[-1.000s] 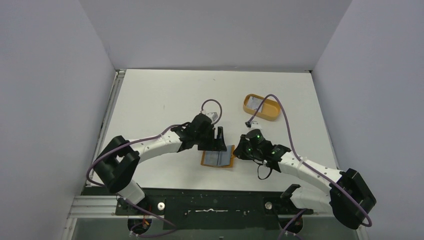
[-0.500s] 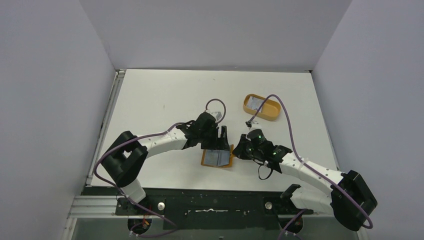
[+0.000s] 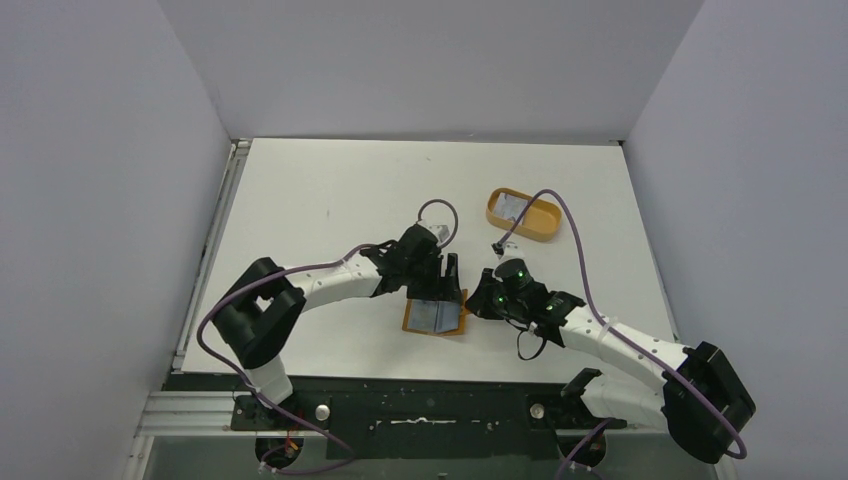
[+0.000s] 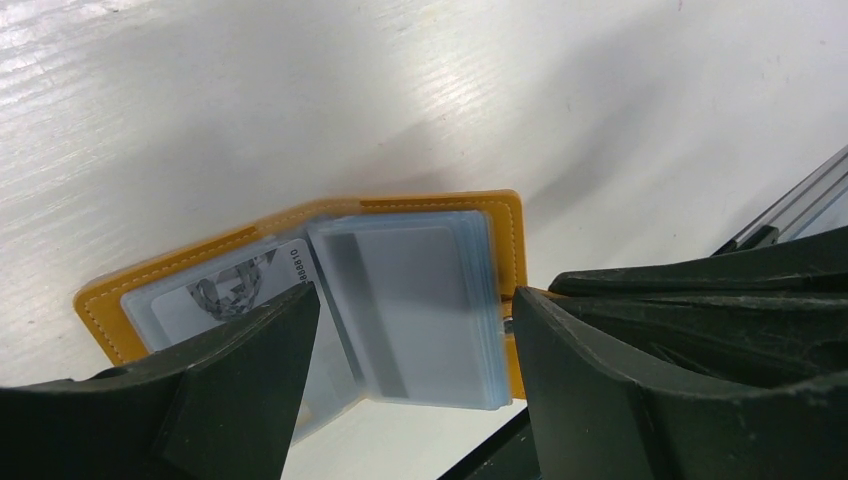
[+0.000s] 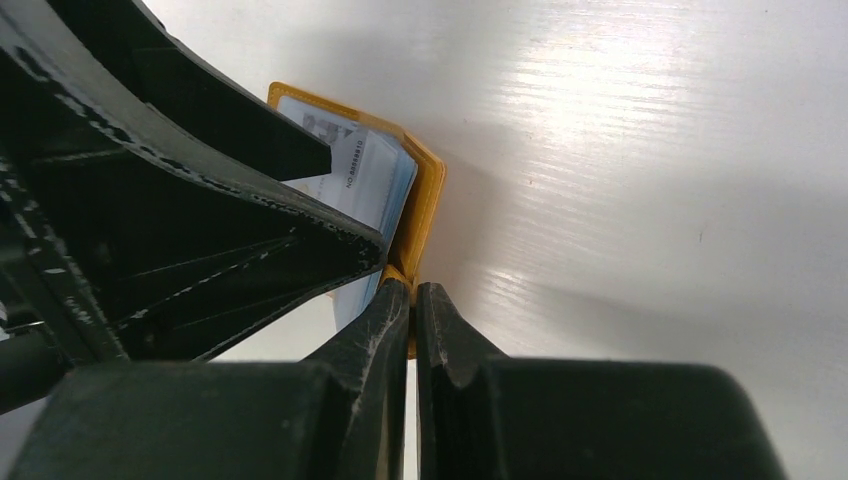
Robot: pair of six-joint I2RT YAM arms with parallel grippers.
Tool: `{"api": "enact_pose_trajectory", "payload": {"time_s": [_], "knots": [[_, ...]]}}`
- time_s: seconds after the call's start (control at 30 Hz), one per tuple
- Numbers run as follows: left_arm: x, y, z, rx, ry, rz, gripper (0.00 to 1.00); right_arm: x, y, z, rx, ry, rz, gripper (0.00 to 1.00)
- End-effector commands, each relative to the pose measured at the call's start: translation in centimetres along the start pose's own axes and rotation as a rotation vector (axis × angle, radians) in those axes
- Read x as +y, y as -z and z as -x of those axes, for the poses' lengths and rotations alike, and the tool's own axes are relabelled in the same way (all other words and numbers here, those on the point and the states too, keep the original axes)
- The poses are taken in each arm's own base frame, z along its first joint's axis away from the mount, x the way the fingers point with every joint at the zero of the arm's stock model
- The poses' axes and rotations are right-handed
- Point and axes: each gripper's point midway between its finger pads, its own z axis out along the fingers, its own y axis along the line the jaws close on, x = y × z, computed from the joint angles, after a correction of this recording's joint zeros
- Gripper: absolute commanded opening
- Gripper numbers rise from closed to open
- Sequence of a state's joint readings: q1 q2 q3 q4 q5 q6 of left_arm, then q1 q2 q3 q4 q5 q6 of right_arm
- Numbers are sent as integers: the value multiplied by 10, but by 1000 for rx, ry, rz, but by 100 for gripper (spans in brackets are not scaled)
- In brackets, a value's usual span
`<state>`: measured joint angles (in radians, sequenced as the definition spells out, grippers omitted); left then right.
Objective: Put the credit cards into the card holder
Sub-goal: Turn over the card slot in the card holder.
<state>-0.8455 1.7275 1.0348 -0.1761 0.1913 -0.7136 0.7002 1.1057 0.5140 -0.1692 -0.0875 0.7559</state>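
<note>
The card holder (image 3: 436,318), stitched orange-tan leather with glossy grey-blue sleeves, lies open on the white bench (image 3: 320,200). My right tool (image 5: 412,295) is clamped on its edge. My left tool (image 4: 410,330), fingers apart, has slid rightward over it.

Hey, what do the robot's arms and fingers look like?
The left arm and right arm have white links and chunky black joints. A purple cable runs along each. Their fingers are matte black wedges; green lights glow at the right wrist.
</note>
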Motion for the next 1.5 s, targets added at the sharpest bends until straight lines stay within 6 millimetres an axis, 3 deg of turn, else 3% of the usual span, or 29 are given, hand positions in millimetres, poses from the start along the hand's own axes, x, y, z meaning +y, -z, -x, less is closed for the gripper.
{"api": "enact_pose_trajectory", "payload": {"time_s": [0.0,0.5,0.93,1.2,1.3,1.47], "knots": [[-14,-2,11,-18,-41,-32,68,14,4,18,-67,-8,55,0],[-3,-4,6,-2,-31,10,44,10,5,17,-69,-8,40,0],[9,2,10,-21,-16,33,34,-2,6,11,-59,-12,-3,1],[8,1,10,-24,-12,27,30,-1,17,17,-91,23,2,54],[7,1,10,-22,-13,25,29,6,25,21,-109,60,20,60],[6,1,11,-24,-12,24,28,30,24,17,-45,126,99,58]]}}
